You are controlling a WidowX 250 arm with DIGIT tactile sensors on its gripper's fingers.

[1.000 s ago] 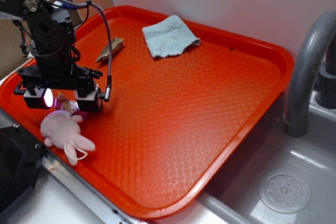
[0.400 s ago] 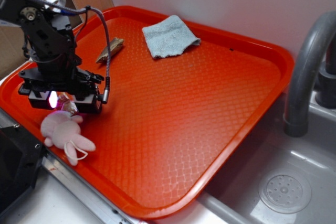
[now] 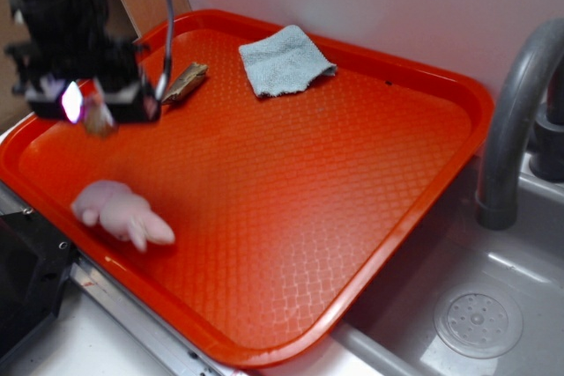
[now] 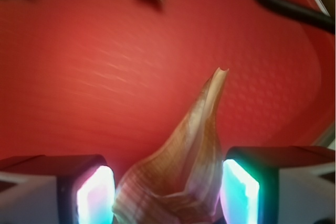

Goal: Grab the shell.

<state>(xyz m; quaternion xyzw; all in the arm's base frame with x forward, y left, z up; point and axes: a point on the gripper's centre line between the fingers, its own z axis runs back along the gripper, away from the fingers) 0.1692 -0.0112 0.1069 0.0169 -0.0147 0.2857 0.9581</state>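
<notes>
Gripper (image 4: 168, 192) clamping the shell (image 4: 181, 171)!
It's hanging clear above the red tray (image 3: 291, 209), with the pink bunny (image 3: 122, 211) lying below.

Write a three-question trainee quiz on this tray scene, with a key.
1. True or false: the shell sits between the fingers of the gripper.
2. What lies at the tray's near-left edge? A) pink plush bunny B) blue cloth C) faucet
3. Fill in: in the exterior view, the shell hangs ___ the tray surface.

Key: 1 true; 2 A; 3 above.
</notes>
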